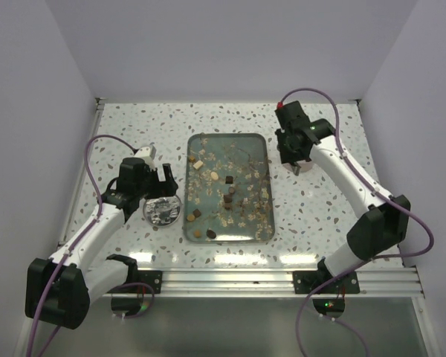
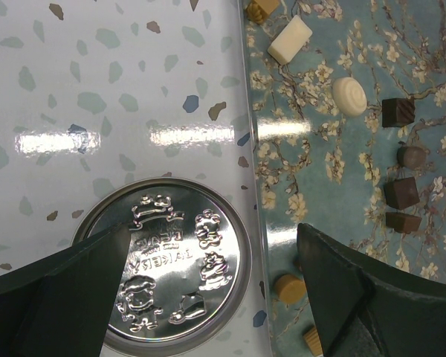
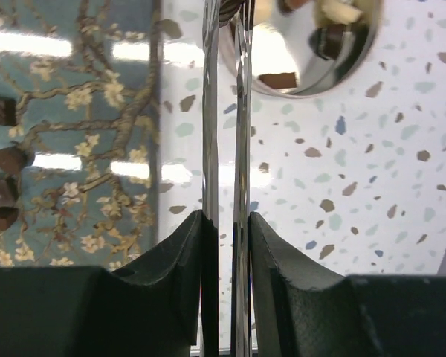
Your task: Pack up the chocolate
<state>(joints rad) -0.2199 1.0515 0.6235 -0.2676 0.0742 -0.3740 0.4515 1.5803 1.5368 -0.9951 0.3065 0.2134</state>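
Observation:
The chocolate lies scattered on a blue flowered tray (image 1: 262, 152): dark cubes (image 2: 398, 111), a cream oval (image 2: 348, 96) and tan rounds (image 2: 290, 287). My right gripper (image 3: 227, 223) is shut on a pair of metal tongs (image 3: 241, 149). The tongs' tips reach the rim of a round shiny tin (image 3: 312, 82) right of the tray, and several chocolate pieces (image 3: 328, 41) lie inside it. My left gripper (image 2: 214, 238) stands wide open, holding nothing. It hovers over the tray's left edge and an embossed silver lid (image 2: 171, 275).
Pale blossoms are printed among the candies on the tray (image 2: 312, 186). The lid (image 1: 163, 212) lies flat on the speckled table left of the tray. White walls close in the table on the left, right and back.

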